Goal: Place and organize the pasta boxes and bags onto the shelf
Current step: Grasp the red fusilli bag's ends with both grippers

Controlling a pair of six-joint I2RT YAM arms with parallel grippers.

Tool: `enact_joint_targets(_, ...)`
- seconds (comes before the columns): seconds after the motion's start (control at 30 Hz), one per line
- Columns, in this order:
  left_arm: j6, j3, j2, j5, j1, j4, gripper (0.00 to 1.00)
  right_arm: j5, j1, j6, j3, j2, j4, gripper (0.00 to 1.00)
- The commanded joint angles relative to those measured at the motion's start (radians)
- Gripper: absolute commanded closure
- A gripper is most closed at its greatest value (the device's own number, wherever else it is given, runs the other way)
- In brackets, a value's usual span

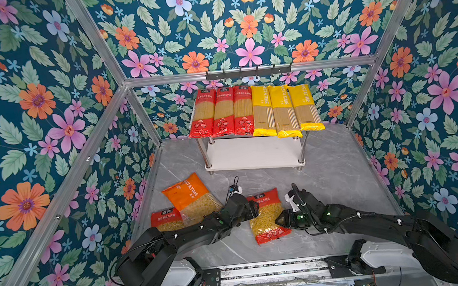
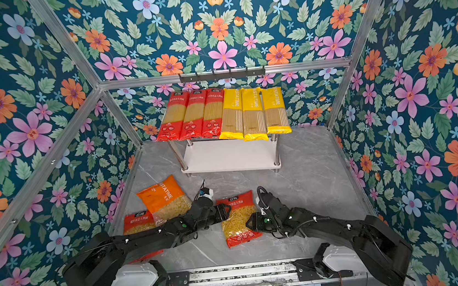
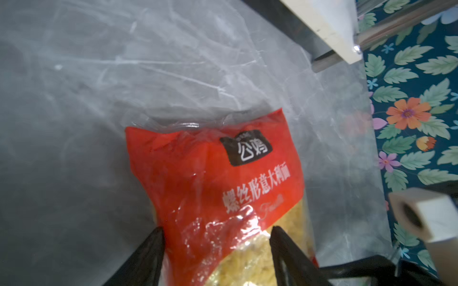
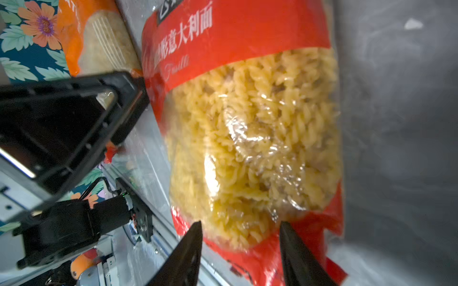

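- Red and yellow fill the top tier: three red spaghetti packs (image 1: 223,112) and three yellow spaghetti packs (image 1: 283,109) lie side by side on the shelf (image 1: 252,154), whose lower board is bare.
- Six of the nine packs look placed; three short-pasta bags are on the bench (image 1: 325,174).
- The red fusilli bag (image 1: 265,219) lies near the front, between the two arms. The left gripper (image 3: 218,257) has its fingers (image 3: 148,257) apart, astride the bag's labelled end, with no firm clamp evident. The right gripper (image 4: 241,250), fingers also apart, faces the bag's opposite side and holds nothing.
- The orange bag (image 1: 190,196) lies to the left, overlapping a second red bag (image 1: 166,220) that the left arm (image 1: 190,233) partly covers.
- Likely left to do: all three bags onto the lower board; nothing appears to block that route.
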Motion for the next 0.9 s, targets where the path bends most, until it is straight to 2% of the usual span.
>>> enact_joint_targets(0.0, 0.095, 0.037, -0.029, 0.021, 0.014, -0.076, 0.3, 0.011, -0.038, 0.057, -0.024, -0.124, -0.107, 0.44)
enact_joint_targets(0.13, 0.103, 0.015, -0.123, 0.024, 0.018, -0.233, 0.29, 0.017, -0.171, 0.028, -0.061, -0.269, -0.233, 0.42)
enact_joint_targets(0.23, 0.056, -0.046, -0.194, 0.062, 0.018, -0.266, 0.28, 0.044, -0.186, 0.024, -0.066, -0.289, -0.244, 0.4)
enact_joint_targets(0.33, -0.028, -0.123, -0.254, 0.111, 0.009, -0.189, 0.27, 0.048, -0.186, 0.008, -0.033, -0.215, -0.22, 0.39)
enact_joint_targets(0.47, -0.078, -0.169, -0.274, 0.114, -0.006, -0.085, 0.26, 0.045, -0.185, -0.03, 0.024, -0.103, -0.172, 0.39)
enact_joint_targets(0.63, -0.109, -0.185, -0.193, 0.134, -0.024, 0.031, 0.28, 0.004, -0.186, -0.038, 0.055, 0.04, -0.057, 0.4)
enact_joint_targets(0.87, -0.102, -0.182, -0.112, 0.134, -0.04, 0.096, 0.31, -0.039, -0.171, -0.049, 0.086, 0.182, 0.034, 0.44)
